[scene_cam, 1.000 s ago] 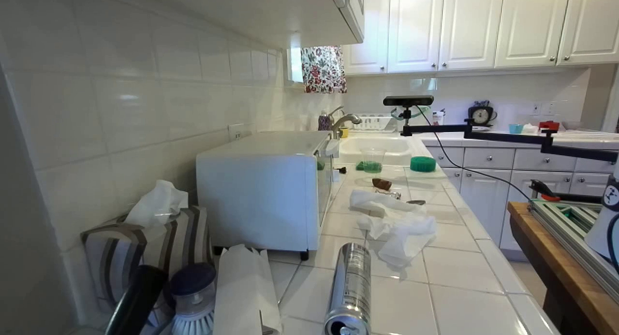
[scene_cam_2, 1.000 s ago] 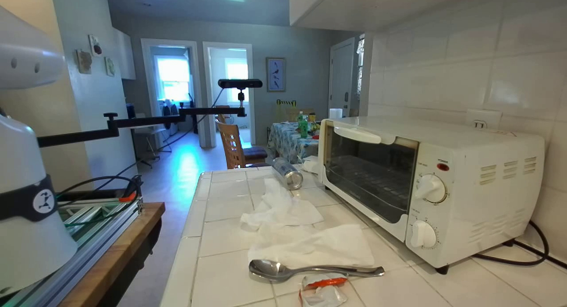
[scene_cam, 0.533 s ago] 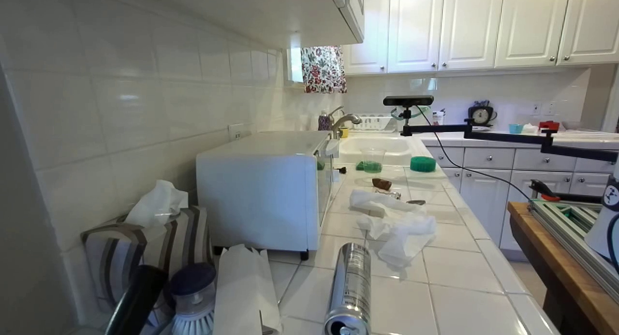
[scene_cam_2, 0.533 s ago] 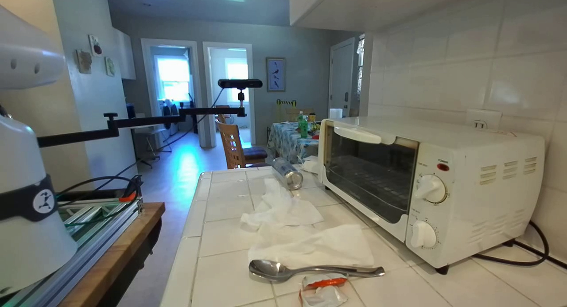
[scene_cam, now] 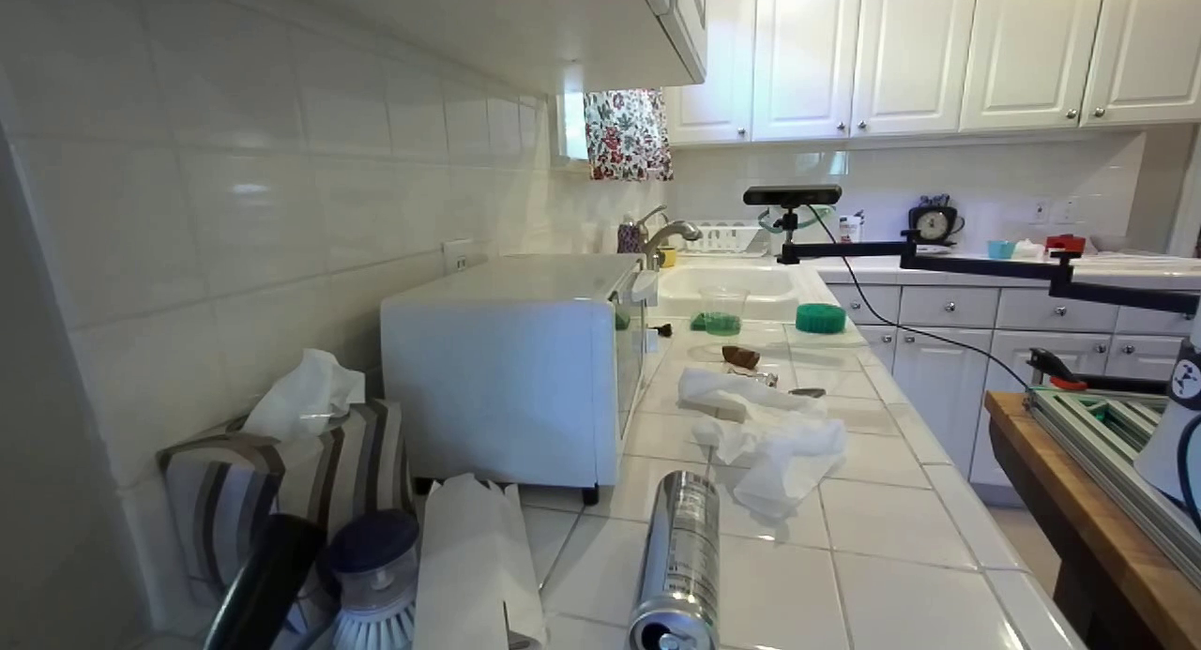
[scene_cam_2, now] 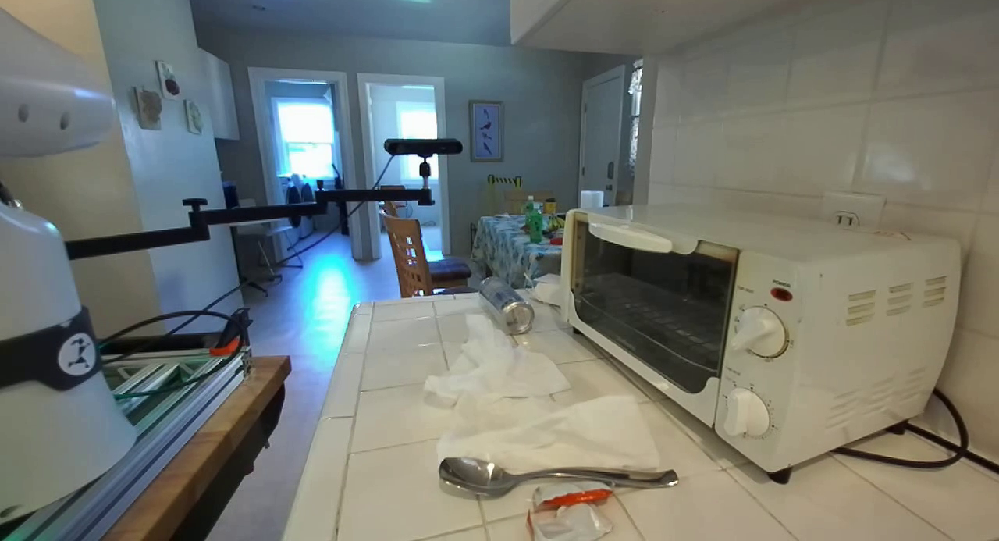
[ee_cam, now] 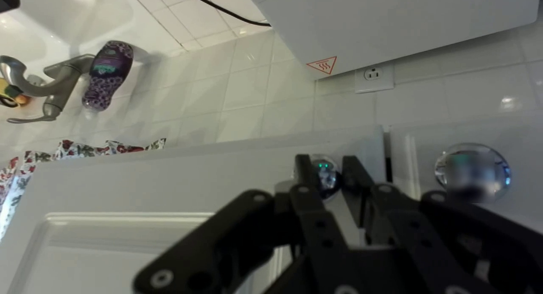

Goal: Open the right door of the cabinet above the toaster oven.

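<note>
The wrist view stands upside down. In it the right door [ee_cam: 191,179] is a greyish white panel, and a round shiny knob [ee_cam: 327,179] sits near its corner. My gripper [ee_cam: 326,162] comes in from the bottom, partly open. Its black fingertips stand on either side of the knob, and one finger covers part of it. I cannot tell whether they touch it. The door looks shut. The cabinet's underside [scene_cam: 525,22] shows at the top of both exterior views [scene_cam_2: 687,14]. The toaster oven [scene_cam: 497,378] stands below it, also in the wrist view [ee_cam: 394,31].
Another door with a round knob [ee_cam: 473,152] lies beside the right door. A black camera arm [scene_cam_2: 257,211] reaches over the gap by the counter. A can [scene_cam: 680,547], paper towels [scene_cam_2: 499,369] and a spoon [scene_cam_2: 484,477] lie on the tiles. A faucet [ee_cam: 63,86] stands by the sink.
In an exterior view the small dark piece at the top edge has moved left, closer to the cabinet front. The white arm link has shifted very slightly. The countertop things have not moved.
</note>
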`<state>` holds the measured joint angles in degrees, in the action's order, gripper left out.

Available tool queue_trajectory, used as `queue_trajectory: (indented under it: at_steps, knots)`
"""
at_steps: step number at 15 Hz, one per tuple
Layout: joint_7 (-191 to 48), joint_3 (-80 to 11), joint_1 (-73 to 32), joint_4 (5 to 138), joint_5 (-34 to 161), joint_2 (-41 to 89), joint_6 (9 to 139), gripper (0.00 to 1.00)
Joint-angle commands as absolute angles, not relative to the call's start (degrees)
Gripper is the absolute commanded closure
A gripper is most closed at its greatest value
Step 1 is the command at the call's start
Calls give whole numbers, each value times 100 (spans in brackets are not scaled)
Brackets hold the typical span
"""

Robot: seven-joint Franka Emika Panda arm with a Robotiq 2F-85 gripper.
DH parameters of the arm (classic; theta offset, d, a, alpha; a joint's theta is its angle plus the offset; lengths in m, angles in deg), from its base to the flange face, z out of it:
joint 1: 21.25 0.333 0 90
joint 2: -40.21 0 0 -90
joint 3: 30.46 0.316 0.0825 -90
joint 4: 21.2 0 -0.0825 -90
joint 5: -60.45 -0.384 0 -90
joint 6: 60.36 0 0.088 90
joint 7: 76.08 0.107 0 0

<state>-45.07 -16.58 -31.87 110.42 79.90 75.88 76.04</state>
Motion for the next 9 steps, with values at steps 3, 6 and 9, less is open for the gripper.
queue_trajectory:
  at_steps: [3, 6, 9]
  knots:
    - [-4411, -1612, -3288, 10999, 8034, 7559, 7627, 83]
    - [-4441, -1641, -3296, 11023, 8033, 7576, 7617, 80]
    - [-4435, -1650, -3277, 11037, 8012, 7547, 7714, 72]
